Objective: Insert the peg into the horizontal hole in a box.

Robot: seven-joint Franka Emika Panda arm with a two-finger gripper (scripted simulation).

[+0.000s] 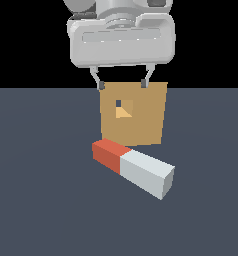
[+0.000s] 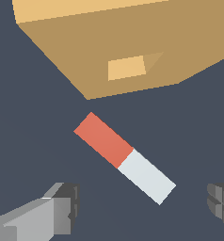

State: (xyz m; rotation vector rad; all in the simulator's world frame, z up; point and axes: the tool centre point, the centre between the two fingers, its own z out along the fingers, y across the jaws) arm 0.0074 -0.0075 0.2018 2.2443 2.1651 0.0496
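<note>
Exterior view: we are seeing gripper (image 1: 122, 82) hanging high above floor (image 1: 41, 200), fingers spread wide, holding nothing. Wrist view is showing both fingertips (image 2: 62, 207) well apart, peg's white end between them. Peg (image 1: 133, 167) is lying flat on floor just in front of box (image 1: 146, 125), skewed to its face, red end nearer box, not touching it. Hole (image 1: 124, 109) is sitting empty. We are judging task barely begun: grasp, lift, alignment and insertion all are remaining.
</note>
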